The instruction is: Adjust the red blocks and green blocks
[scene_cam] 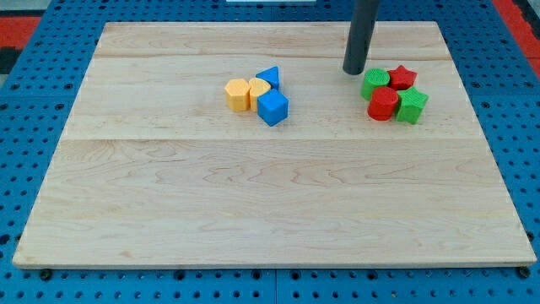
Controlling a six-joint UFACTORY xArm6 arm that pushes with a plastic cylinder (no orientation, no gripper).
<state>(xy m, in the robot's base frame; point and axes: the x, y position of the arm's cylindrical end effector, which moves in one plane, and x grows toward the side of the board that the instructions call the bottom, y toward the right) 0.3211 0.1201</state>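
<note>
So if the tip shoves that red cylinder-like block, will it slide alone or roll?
Probably slides: the red cylinder stands on its flat end. It likely won't move alone, since green blocks touch it. My tip sits just upper-left of the cluster.

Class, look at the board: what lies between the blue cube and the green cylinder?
Nothing but bare wood lies between the blue cube and the green cylinder in the camera view; my tip stands just beyond, at the view's top.

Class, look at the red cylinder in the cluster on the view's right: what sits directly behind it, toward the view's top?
Behind the red cylinder sit a green block and a red star, packed close. Their lower edges are covered. My tip stands just left of that green block.
</note>
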